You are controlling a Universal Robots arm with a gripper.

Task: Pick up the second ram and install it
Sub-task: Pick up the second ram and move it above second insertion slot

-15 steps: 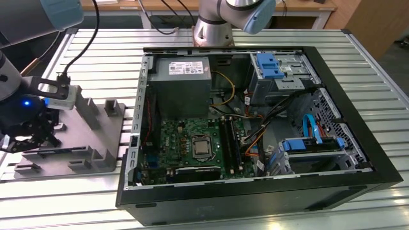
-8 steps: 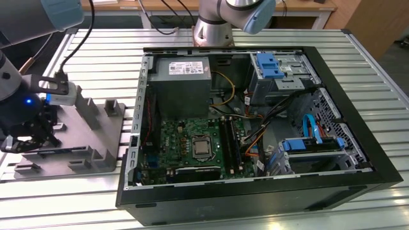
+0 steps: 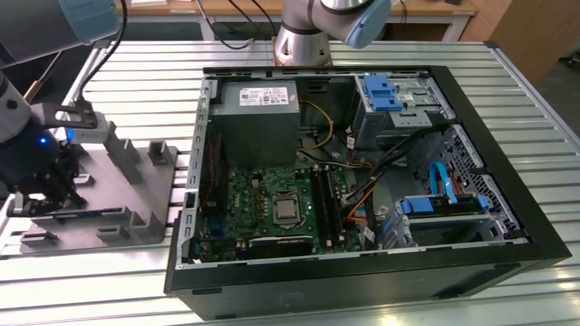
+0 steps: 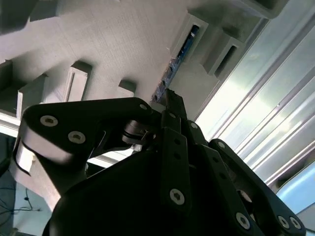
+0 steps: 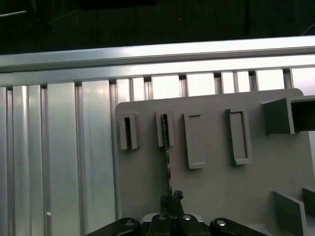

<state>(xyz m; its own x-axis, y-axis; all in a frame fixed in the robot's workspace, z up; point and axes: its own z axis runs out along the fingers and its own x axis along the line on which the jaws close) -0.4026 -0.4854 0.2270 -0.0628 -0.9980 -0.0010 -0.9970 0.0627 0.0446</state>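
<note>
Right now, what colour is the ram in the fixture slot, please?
Dark blue-black; the second ram shows best in the second wrist view.

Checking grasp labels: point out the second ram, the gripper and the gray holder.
second ram (image 5: 167, 164), first wrist view, middle of its thin edge.
gripper (image 5: 173, 197), first wrist view, between the fingertips.
gray holder (image 5: 221, 196), first wrist view, bare flat plate.

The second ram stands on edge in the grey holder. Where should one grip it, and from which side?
Pinch the second ram across its two flat faces at the free long edge, coming straight down from above. It stands thin and upright on edge in the grey holder's slots, as the gripper now has it.
</note>
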